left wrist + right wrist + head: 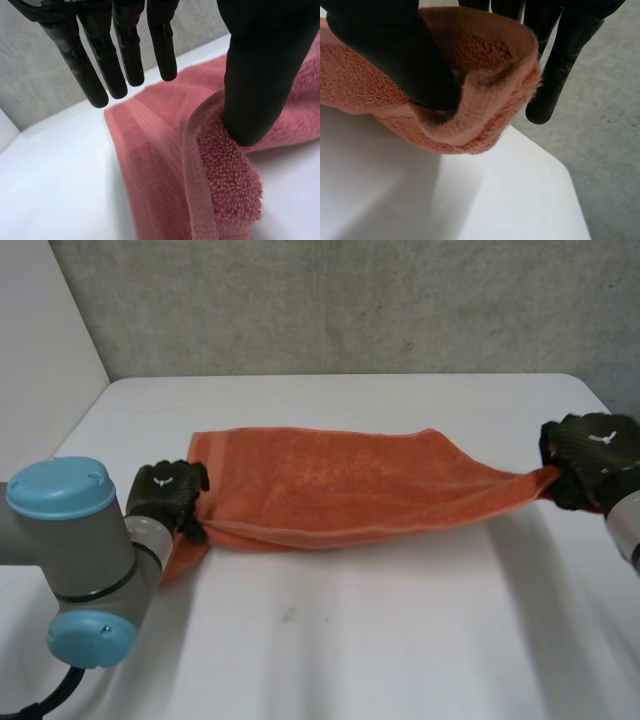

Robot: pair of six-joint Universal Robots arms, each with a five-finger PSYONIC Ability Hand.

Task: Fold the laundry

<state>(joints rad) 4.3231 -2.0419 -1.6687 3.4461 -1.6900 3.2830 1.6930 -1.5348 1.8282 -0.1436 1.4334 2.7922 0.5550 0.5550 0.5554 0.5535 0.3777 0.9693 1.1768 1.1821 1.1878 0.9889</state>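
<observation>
the towel (330, 485) is lying stretched lengthwise across the middle of the white table (400, 640). the left hand (168, 495) is sitting at the towel's left end: its thumb (260, 75) is pressing into a rolled-up hem there, while its fingers (100, 65) are hanging straight and spread above the cloth, not touching it, so nothing is being gripped. the left arm (70, 550) is partly hiding the towel's corner just below that hand. the right hand (590, 455) is pinching the towel's right end, which is narrowing to a point and hanging clear of the table; the cloth is curling round its thumb (395, 55), with the fingers (560, 70) behind it. a grey wall (350, 300) is standing beyond the towel's far edge.
</observation>
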